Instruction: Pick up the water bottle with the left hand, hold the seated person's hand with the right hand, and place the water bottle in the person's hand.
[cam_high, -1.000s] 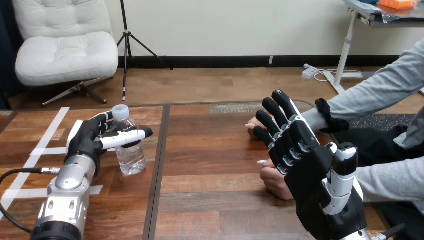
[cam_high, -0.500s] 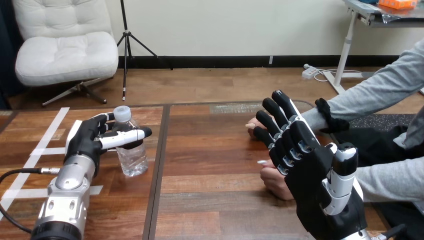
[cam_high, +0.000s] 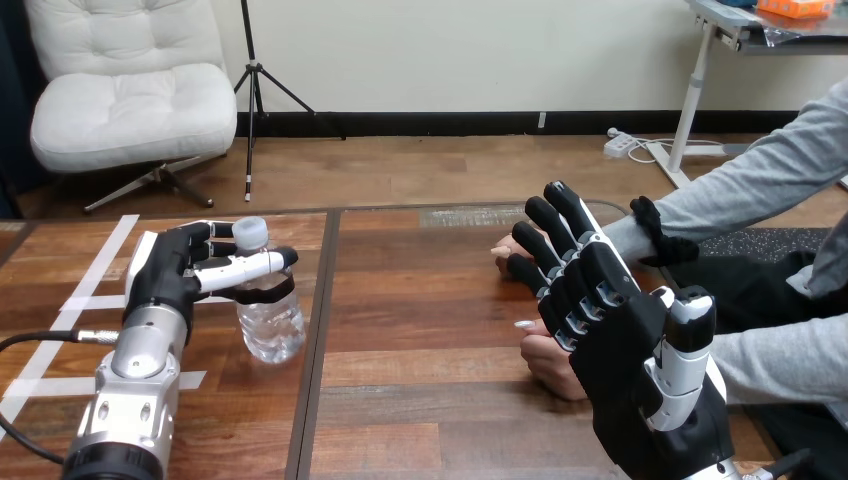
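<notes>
Grasping the clear water bottle (cam_high: 268, 320) just under its cap (cam_high: 250, 233) with the left hand (cam_high: 175, 275), thumb curled across the front. Tilted over the wooden table's (cam_high: 420, 290) left part, base touching or barely off the wood, cannot tell which. Holding the right hand (cam_high: 620, 340) up, fingers straight, clasping nothing, in front of the person's farther hand (cam_high: 503, 250) and the person's nearer hand (cam_high: 548, 362).

The wooden bench (cam_high: 420, 400) has a dark seam (cam_high: 315, 330) running front to back. White tape strips (cam_high: 95, 265) lie on its left part; the person's hand (cam_high: 545, 365) rests near its right edge.
</notes>
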